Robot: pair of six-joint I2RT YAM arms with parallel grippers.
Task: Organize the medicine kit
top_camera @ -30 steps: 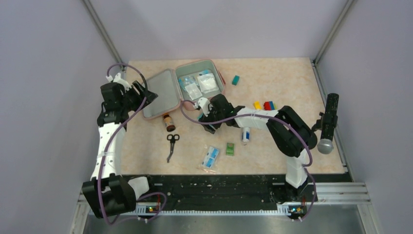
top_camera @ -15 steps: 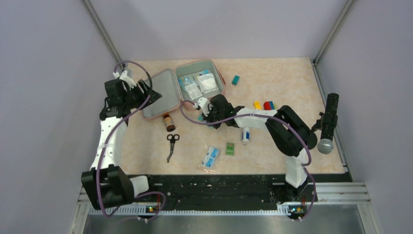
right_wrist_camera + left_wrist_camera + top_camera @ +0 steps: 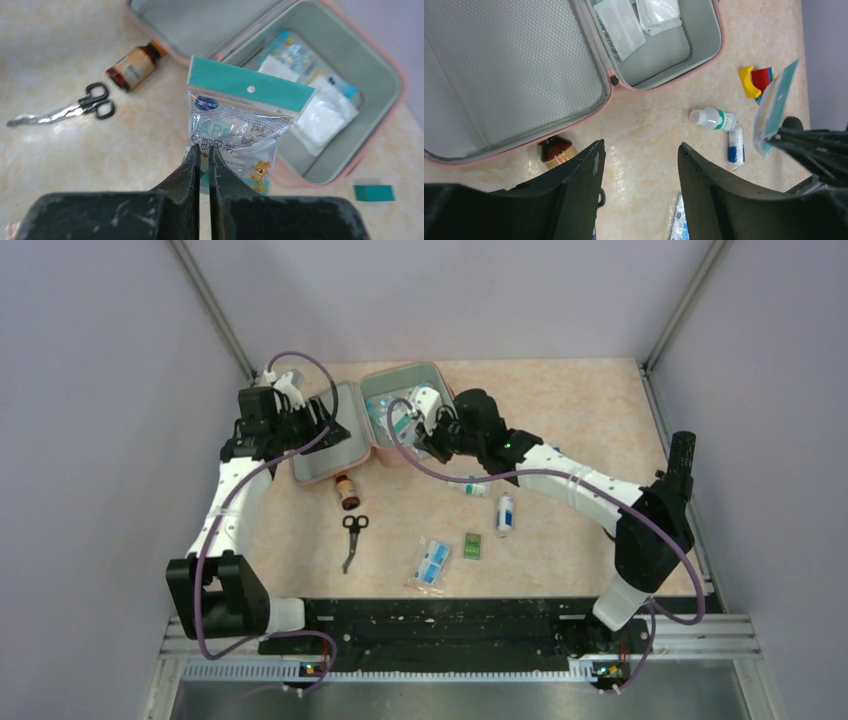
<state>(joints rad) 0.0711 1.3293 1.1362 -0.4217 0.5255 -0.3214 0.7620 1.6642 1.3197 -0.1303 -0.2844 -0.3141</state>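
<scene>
On the bench (image 3: 560, 410), in front of the medicine kit (image 3: 514, 65), scissors (image 3: 353, 540) and a brown bottle (image 3: 346, 490) lie loose. About the kit's front edge our right pincer (image 3: 203, 152) is clenched on a teal-topped packet (image 3: 245, 115), and our left pincer (image 3: 639, 175) hangs released and empty above the lid of the kit, which lies open and flat. We judge this a carry: next, the packet must go over the kit's tray and be let go.

One case (image 3: 514, 65), one scissors (image 3: 70, 107), one brown bottle (image 3: 346, 490), two white bottles (image 3: 714, 119) — perhaps three packets (image 3: 320, 117) inside
</scene>
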